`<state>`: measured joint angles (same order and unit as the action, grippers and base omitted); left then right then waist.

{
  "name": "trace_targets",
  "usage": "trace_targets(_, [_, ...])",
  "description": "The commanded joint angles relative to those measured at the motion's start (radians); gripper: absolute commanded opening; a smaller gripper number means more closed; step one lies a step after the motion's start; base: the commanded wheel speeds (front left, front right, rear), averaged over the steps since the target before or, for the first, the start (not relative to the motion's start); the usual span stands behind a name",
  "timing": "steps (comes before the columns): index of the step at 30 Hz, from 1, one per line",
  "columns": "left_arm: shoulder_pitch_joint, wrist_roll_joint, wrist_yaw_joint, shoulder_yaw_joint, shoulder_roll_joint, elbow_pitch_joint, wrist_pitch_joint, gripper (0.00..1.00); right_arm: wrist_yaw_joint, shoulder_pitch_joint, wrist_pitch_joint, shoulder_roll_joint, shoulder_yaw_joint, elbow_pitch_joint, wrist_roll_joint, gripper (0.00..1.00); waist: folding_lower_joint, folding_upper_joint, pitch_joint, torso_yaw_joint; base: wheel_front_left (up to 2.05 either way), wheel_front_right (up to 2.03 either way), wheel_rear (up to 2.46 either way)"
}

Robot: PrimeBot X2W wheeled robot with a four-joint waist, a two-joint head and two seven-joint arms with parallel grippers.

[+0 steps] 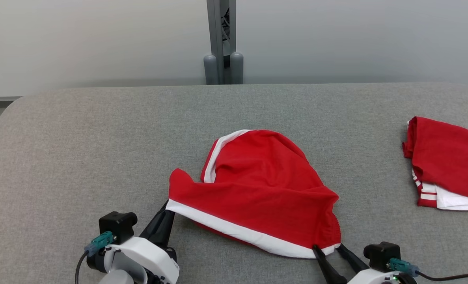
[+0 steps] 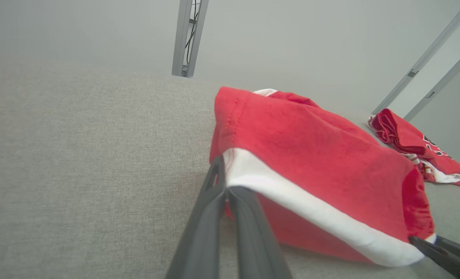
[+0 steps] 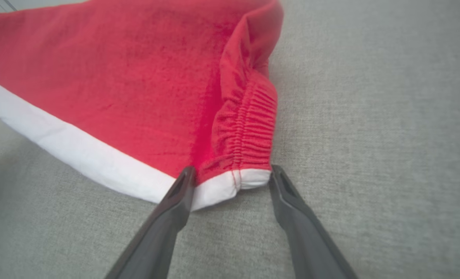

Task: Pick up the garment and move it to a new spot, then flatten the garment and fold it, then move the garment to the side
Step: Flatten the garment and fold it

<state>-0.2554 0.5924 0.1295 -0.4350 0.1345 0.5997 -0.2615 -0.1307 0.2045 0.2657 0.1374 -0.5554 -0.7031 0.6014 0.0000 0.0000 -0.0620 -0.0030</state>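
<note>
Left claw point(image 1: 169, 209) sits at lower left of the head view, shut on the garment's point(image 1: 257, 189) left corner, pinching the white band there. In the left wrist view its fingers point(image 2: 214, 201) are pressed together with cloth between them, and that corner is held up off the bench point(image 1: 80, 157).

The garment is red with white trim, at mid-bench near the front edge. Its far part lies on the grey surface and its near edge runs as a white stripe from one claw to the other.

Right claw point(image 1: 328, 249) is at lower right with jaws wide. In the right wrist view one finger point(image 3: 175, 193) stands on each side of the right corner, where the gathered elastic meets the white band. The left finger is at the band, the right one just beside the corner, and neither clamps it.

A second red garment point(image 1: 446, 161), folded, red and white, lies at the far right of the bench, well apart.
</note>
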Motion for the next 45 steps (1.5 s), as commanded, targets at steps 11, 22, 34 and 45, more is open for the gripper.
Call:
trace_targets(11, [0.015,-0.005,0.001,0.014,0.001,0.024,-0.003,0.00,0.000,-0.001,-0.001,0.061,-0.033,0.101,0.064,0.00,0.0000,0.0000,0.025,-0.005,0.00,0.00,0.00])
trace_targets(22, [0.001,-0.011,0.001,-0.005,0.020,0.010,-0.003,0.00,0.000,0.071,-0.001,0.152,-0.031,0.199,0.078,0.00,0.0000,0.0000,0.068,-0.002,0.00,0.00,0.00])
trace_targets(34, [-0.105,-0.011,0.001,-0.053,0.086,-0.048,-0.003,0.00,0.000,0.257,-0.002,0.201,-0.022,0.241,0.064,0.00,0.0000,0.0000,0.115,-0.002,0.00,0.00,0.00])
trace_targets(45, [-0.303,-0.003,0.000,-0.052,0.117,-0.032,0.024,0.00,0.000,0.474,-0.041,0.168,-0.011,0.147,-0.013,0.00,0.0000,0.0000,0.158,-0.009,0.00,0.00,0.00])
